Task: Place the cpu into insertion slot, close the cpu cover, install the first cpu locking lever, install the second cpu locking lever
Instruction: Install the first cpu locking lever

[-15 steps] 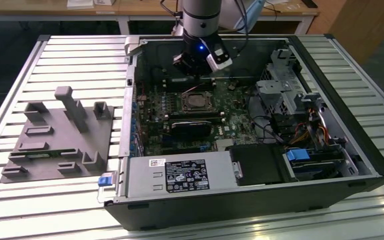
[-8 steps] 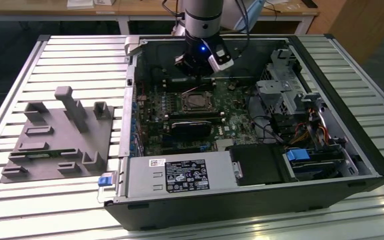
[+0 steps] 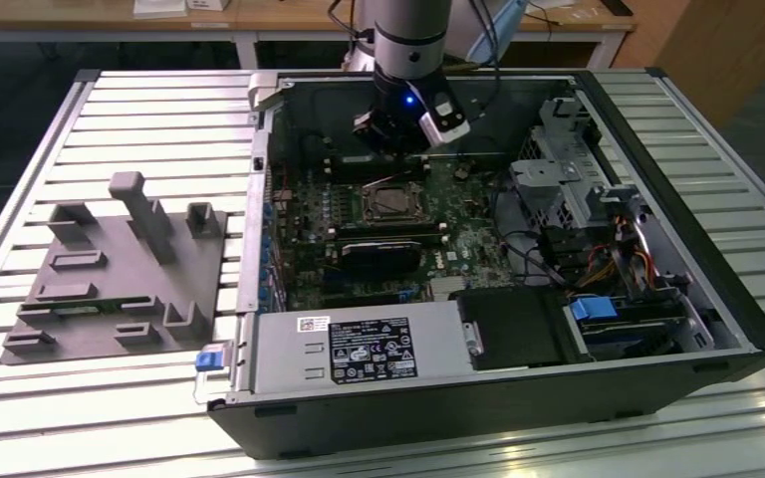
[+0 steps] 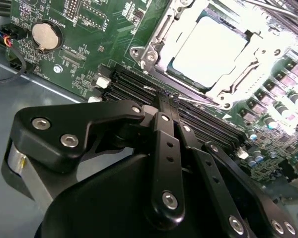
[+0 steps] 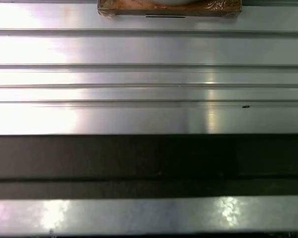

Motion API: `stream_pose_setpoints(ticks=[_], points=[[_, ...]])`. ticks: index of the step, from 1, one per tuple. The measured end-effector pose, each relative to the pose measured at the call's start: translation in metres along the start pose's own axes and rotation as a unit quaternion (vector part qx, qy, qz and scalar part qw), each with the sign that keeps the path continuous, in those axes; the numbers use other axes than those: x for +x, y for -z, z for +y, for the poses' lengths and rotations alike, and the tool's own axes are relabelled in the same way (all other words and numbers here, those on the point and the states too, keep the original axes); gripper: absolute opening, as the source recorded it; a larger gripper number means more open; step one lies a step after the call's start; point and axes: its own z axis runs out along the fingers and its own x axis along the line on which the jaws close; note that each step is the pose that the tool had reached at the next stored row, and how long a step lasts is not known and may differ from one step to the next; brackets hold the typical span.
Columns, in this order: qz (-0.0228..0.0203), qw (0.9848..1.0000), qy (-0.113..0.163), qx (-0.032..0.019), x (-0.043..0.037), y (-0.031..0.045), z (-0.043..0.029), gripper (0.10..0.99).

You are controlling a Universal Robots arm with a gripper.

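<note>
— How does your gripper point(image 4: 165, 96) stand?

— Fingers together, nothing between them, tips just above the black memory slots point(image 4: 198, 121) beside the socket.

— And the chip?

— The cpu point(image 4: 208, 47) already lies in the insertion slot point(image 3: 389, 202), with the cpu cover point(image 4: 156, 42) framing it, down as far as I can judge. Farther off is the green circuit board point(image 4: 74, 44).

— The risk?

— My tips could scrape those slots, or slip off a thin locking lever; a skewed push might bend it.
</note>
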Motion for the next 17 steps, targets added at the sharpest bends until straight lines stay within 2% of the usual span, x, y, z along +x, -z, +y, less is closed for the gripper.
stream_pose_setpoints(ticks=[8, 17], points=[[0.0001, 1.0, -0.001, 0.0028, -0.0027, -0.0082, 0.0002, 0.106], [0.0, 0.9999, -0.001, 0.012, -0.0036, -0.0138, 0.0001, 0.106]])
